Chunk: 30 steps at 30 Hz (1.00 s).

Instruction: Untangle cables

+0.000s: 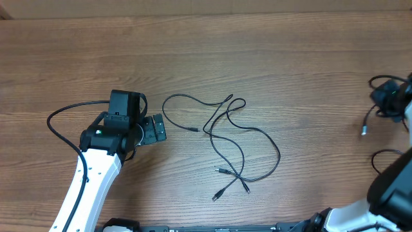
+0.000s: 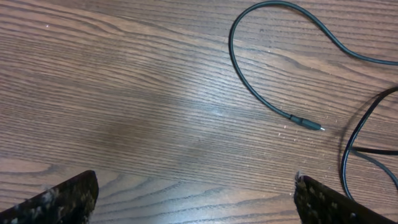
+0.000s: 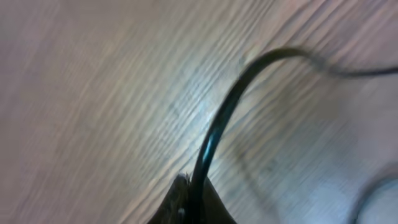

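R gripper (image 3: 189,208) clamped on one thin black flexible cable (image 3: 217,124), at brown wooden table's (image 1: 290,51) far R edge. Other thin black cables w/ silver plugs (image 1: 238,142) sprawl mid-table, crosswise just ahead of wide-open L gripper (image 1: 154,129), the nearer one.

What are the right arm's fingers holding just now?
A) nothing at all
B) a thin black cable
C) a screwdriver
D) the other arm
B: in the right wrist view a thin black cable runs up out of the closed right fingers.
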Each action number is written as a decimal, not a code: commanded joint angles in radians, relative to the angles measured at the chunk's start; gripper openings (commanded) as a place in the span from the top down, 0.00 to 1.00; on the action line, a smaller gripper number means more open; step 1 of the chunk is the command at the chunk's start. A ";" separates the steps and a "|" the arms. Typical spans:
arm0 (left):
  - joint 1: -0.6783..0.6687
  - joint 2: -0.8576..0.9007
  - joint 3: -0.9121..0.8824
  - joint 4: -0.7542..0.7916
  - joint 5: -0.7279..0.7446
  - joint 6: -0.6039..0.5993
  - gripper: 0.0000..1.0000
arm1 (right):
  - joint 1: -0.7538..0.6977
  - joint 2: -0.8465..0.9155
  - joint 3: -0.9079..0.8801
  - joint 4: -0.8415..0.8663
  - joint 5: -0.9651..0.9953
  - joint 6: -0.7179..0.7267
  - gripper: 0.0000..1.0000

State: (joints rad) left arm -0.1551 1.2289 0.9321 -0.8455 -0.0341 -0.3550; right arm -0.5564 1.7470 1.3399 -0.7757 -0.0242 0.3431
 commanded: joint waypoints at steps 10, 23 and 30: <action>0.004 0.002 0.019 0.001 0.005 0.026 0.00 | -0.024 -0.080 0.121 -0.290 0.359 0.004 0.96; 0.004 0.002 0.019 0.001 0.005 0.026 0.00 | -0.127 -0.080 0.118 -0.367 0.588 -0.016 0.96; 0.004 0.002 0.019 0.002 0.005 0.026 0.00 | -0.177 -0.079 0.041 -0.343 0.561 -0.003 0.96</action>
State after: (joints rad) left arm -0.1551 1.2289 0.9321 -0.8455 -0.0345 -0.3550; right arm -0.7155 1.6768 1.4269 -1.1362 0.5316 0.3340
